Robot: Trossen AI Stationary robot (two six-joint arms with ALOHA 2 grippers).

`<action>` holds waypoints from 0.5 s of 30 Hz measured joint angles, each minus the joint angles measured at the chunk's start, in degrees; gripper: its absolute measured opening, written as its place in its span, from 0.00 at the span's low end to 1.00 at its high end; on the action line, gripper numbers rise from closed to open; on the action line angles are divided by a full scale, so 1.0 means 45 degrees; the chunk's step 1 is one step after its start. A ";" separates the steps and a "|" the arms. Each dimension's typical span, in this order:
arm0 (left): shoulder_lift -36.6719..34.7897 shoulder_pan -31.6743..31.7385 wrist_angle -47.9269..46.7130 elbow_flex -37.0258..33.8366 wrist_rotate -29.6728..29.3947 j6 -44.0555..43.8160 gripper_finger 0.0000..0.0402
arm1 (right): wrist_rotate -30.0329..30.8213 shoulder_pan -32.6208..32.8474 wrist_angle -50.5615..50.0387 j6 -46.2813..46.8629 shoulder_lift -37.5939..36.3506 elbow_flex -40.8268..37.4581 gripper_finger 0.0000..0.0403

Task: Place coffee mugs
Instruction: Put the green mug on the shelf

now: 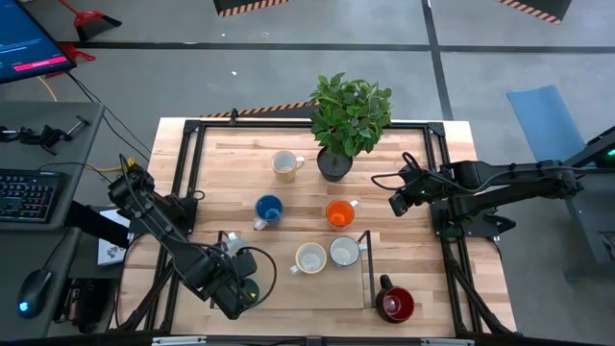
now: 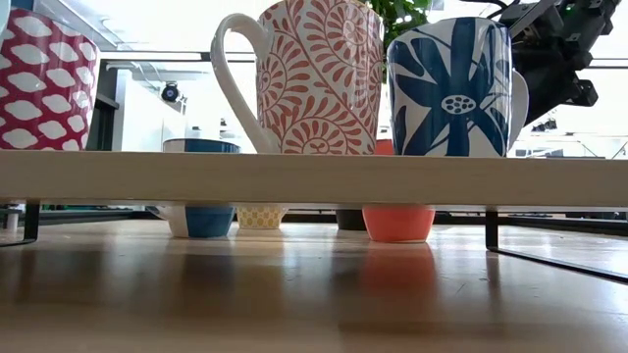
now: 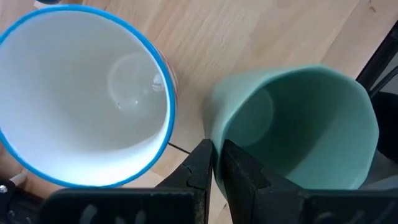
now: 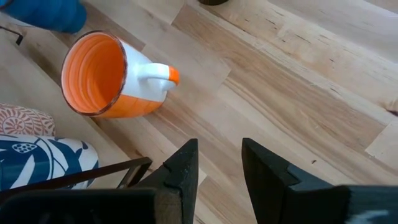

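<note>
1. My left gripper (image 3: 214, 163) sits at the lower left of the high view, clenched on the rim of the teal mug (image 3: 305, 124), one finger inside and one outside.
2. Just beside it stands a white mug with a blue rim (image 3: 81, 93) (empty, seen from above).
3. My right gripper (image 1: 399, 202) hovers at the right of the high view, fingers apart, nothing between them.
4. The orange mug (image 4: 102, 78) stands at table centre, near the blue mug (image 1: 268, 210).
5. The dark red mug (image 1: 395, 304) is at lower right; the potted plant (image 1: 348, 115) at top centre.
</note>
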 joint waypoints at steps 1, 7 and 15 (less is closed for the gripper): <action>0.0000 0.0000 0.0001 0.0000 0.0051 -0.0004 0.05 | 0.0001 0.0000 0.0000 -0.0001 0.0000 0.0000 0.26; 0.0000 0.0016 0.0036 0.0000 0.0150 0.0001 0.05 | 0.0000 0.0000 0.0000 0.0072 0.0000 -0.0001 0.26; 0.0000 0.0015 0.0078 0.0000 0.0141 0.0030 0.05 | -0.0004 0.0000 0.0000 0.0077 0.0000 0.0000 0.26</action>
